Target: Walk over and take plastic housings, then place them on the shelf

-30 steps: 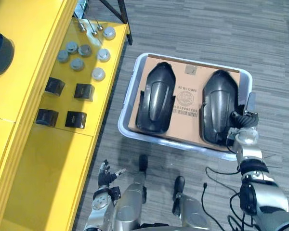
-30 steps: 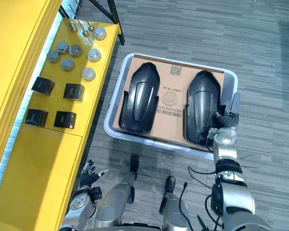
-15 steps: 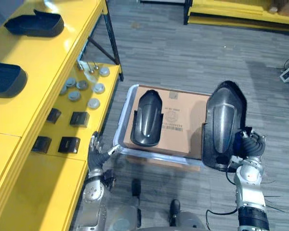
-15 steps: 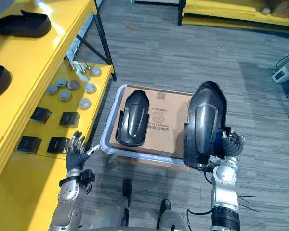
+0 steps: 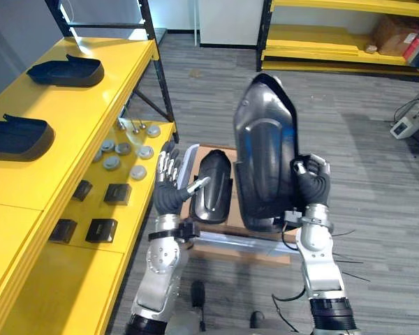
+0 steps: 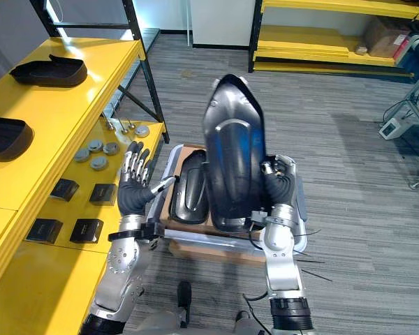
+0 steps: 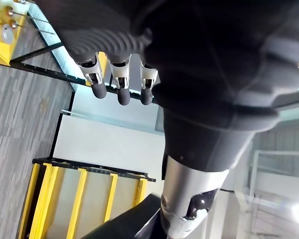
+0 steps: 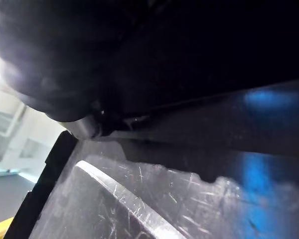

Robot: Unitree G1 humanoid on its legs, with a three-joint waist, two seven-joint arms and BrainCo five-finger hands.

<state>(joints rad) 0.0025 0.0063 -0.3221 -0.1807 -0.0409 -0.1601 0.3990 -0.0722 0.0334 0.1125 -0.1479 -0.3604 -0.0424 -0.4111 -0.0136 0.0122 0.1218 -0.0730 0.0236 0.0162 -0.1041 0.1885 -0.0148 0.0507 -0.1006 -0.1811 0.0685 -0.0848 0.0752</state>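
The right hand [image 5: 309, 185] has its fingers curled round the right edge of a black plastic housing [image 5: 265, 150], close to that edge's lower end, and holds it upright in the air above the bin, glossy outer face toward the head camera. In the right wrist view the scratched shiny surface of this housing [image 8: 139, 199] lies right against the hand's dark cover.

The left hand [image 5: 171, 188] is raised at the bin's left edge with straight, spread fingers and the thumb held out toward the bin, gripping nothing. Its wrist view shows the fingertips [image 7: 119, 94] in a loose, straight row.

Below both hands a light grey bin [image 5: 227, 241] stands on the floor with a cardboard sheet [image 5: 211, 147] as its bottom layer. A second housing [image 5: 213, 188] lies on the cardboard in the bin's left half, rounded back up, long axis running near to far.

Left of the bin runs the yellow shelf [image 5: 56, 164]. On its lower level four small black blocks [image 5: 101, 229] sit in two pairs by the aisle-side edge, and beyond them a cluster of silver round caps [image 5: 126, 150] lies toward the far end. On the upper level two more housings [image 5: 17, 136] rest apart from each other, one mid-way along and one near the far corner.

Farther off, across the grey floor, stands another yellow rack [image 5: 335, 63] with a cardboard box [image 5: 391, 31] on it.
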